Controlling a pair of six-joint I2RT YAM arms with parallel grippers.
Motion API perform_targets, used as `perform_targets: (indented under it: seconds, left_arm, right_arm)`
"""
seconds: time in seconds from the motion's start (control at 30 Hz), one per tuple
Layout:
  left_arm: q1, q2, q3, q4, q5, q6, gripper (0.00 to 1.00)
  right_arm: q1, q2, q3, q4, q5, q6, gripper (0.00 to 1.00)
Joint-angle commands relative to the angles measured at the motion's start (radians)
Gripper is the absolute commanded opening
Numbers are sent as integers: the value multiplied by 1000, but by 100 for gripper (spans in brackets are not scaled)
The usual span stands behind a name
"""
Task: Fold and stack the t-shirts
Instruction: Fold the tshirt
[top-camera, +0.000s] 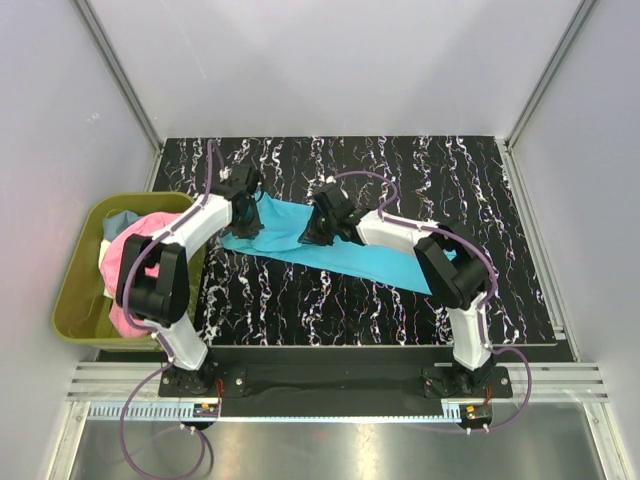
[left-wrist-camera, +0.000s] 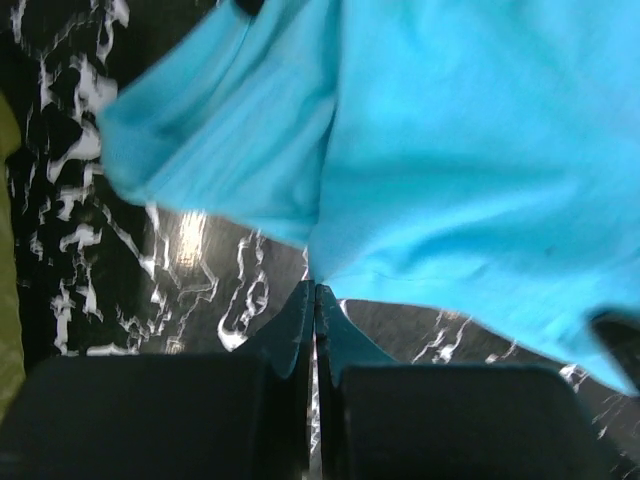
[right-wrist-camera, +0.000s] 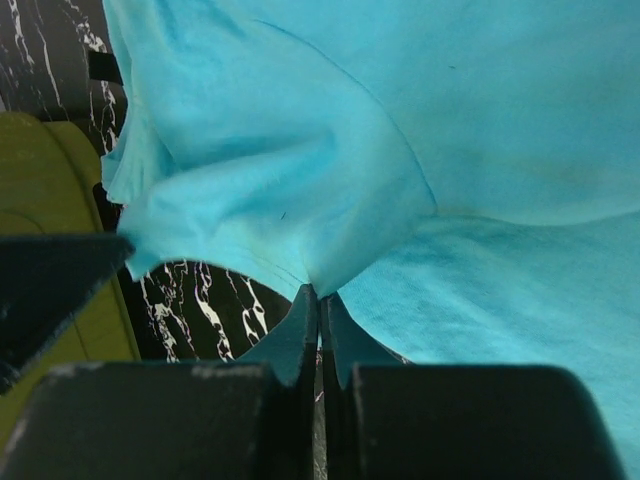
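Observation:
A turquoise t-shirt (top-camera: 370, 262) lies stretched in a band across the black marbled mat (top-camera: 400, 170), partly lifted at its left end. My left gripper (top-camera: 248, 215) is shut on the shirt's left edge; in the left wrist view the fingertips (left-wrist-camera: 315, 292) pinch the cloth (left-wrist-camera: 450, 150) just above the mat. My right gripper (top-camera: 316, 234) is shut on the shirt a little further right; its fingertips (right-wrist-camera: 320, 293) hold a gathered fold of the cloth (right-wrist-camera: 400, 120). A pink t-shirt (top-camera: 135, 245) and a light blue one (top-camera: 120, 222) lie bunched in the bin.
The olive-green bin (top-camera: 75, 290) stands off the mat's left edge, close to the left arm; it also shows in the right wrist view (right-wrist-camera: 60, 170). White walls with metal rails enclose the mat on three sides.

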Motion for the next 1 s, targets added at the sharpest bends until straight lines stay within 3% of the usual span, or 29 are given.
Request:
perform_targets:
  seconds: [0.0,0.3,0.43,0.47,0.57,0.7,0.8,0.87,0.97]
  left_arm:
    - [20,79,139,-18,-4,12,0]
    - [77,287,434,-101,42,21,0]
    - [124,416,577,-130,143,-5,22]
    - [133,435,605,-136,155,-13,35]
    - [170,447,645,-94,214,-50,46]
    - [170,380,630,-68,195,1,49]
    - [153,292,524,-66,165,30,49]
    - [133,199,388,6,172,45,49]
    - [83,120,302,76,203,107,50]
  right_arm:
    - [8,38,95,-43,-36,-40,0]
    - [-59,101,152,-34,-83,-29,1]
    - [-148,151,187,61,-204,32,3]
    - [-164,156,189,98,-240,52,5]
    - [-190,148,172,141,-269,85,18]
    - [-188,125,158,143,-294,54,27]
    - [-185,85,119,137,-269,20,27]
    - [-185,73,102,121,-260,2,26]
    - [-167,72,146,37,-220,-104,22]
